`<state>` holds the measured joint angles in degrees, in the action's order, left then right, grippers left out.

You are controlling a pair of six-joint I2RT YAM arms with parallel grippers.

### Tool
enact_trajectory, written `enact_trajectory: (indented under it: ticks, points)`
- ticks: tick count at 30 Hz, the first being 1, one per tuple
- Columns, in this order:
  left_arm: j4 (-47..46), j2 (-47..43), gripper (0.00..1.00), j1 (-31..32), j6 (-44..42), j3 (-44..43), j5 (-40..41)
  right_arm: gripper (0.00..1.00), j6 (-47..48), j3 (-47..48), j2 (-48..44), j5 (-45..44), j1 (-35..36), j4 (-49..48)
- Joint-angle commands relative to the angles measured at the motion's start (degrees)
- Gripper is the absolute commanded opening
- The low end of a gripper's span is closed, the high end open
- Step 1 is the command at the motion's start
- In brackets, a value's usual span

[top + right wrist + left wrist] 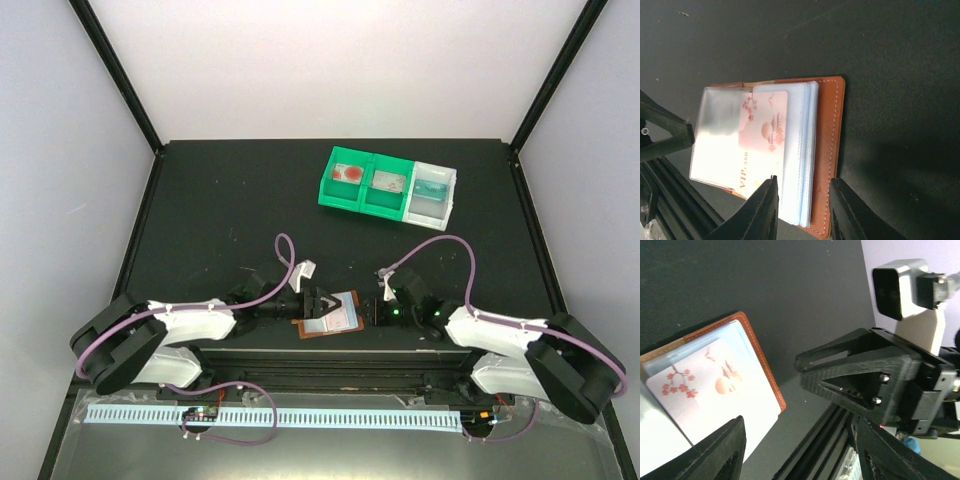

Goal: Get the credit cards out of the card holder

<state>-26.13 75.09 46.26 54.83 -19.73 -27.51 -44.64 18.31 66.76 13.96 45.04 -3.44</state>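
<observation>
The card holder [330,316], reddish-brown with stitched rim, lies spread open on the black table near the front rail. A pinkish-white credit card [762,135] printed with blossoms and "VIP card" lies on its stack of pale blue sleeves [804,150]; whether it is inside a sleeve I cannot tell. My right gripper [802,186] is open, its jaws straddling the stack's near edge and the brown cover [832,140], nothing pinched. My left gripper [800,440] is open wide at the holder's other side, one finger over the card [705,390]. Both grippers [318,300] [372,310] flank the holder.
A row of bins, two green and one white [388,187], stands at the back right with small items inside. The black front rail [825,440] runs just beside the holder. Raised black edges border the table.
</observation>
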Motion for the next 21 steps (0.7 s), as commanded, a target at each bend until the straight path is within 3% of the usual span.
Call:
enact_trajectory:
  ticks: [1,8,14,21]
  points:
    - [4.7,-3.0,0.61,0.0,-1.6,-0.7,5.1,0.31,1.2,1.8,-2.7,-3.3,0.3,2.9]
    - [5.0,-2.9,0.59,-0.8,-1.0,1.3,6.3,0.31,0.8,4.5,-0.1,-2.8,0.3,2.3]
    - [3.4,-2.1,0.52,-2.4,-0.5,2.7,6.0,0.20,0.6,5.7,3.7,-0.4,0.3,-1.1]
    - [-0.1,3.6,0.50,-2.6,0.7,3.1,3.8,0.20,0.5,6.6,8.6,0.9,0.4,-3.3]
